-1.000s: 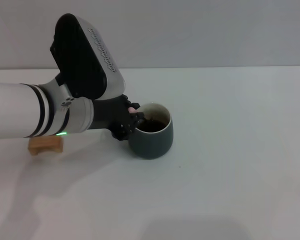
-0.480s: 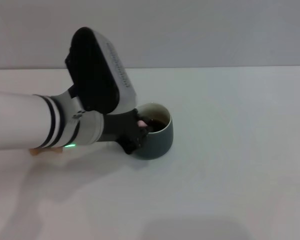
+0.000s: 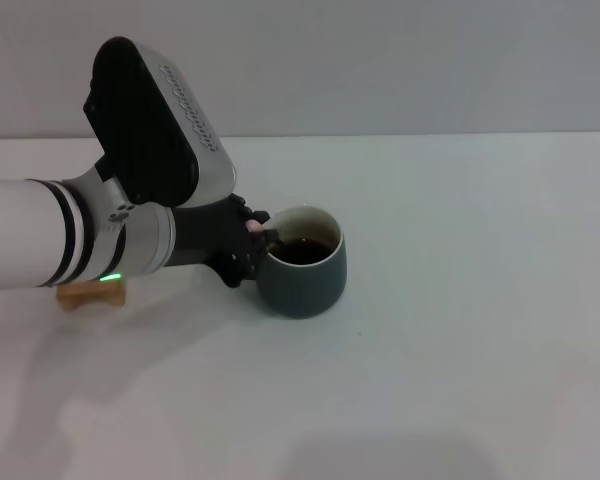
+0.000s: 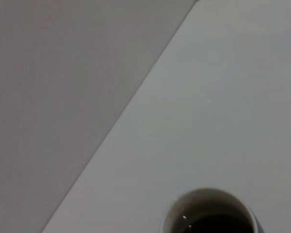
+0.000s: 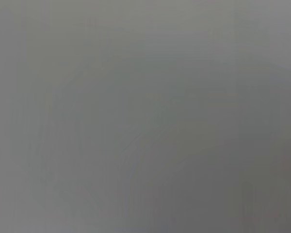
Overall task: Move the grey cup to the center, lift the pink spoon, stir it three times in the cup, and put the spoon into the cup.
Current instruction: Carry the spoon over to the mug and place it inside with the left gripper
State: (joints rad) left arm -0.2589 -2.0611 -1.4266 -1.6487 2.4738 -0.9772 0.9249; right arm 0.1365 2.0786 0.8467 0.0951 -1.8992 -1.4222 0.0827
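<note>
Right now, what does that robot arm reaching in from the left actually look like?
The left arm is a thick white tube with black rings and a small green light. A bulky black-and-silver housing with a dotted row sits on the wrist. The left gripper is black. The right arm is out of view.

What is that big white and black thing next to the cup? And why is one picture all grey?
That is a robot's left arm. Its gripper is at the cup, holding a pink spoon at the rim; only a bit of pink shows. One picture is from a camera on the robot's head. Another is from the left wrist, looking down at the cup and the dark drink inside. The grey one is from the right wrist and shows nothing clear. A wooden block sits on the white table.
</note>
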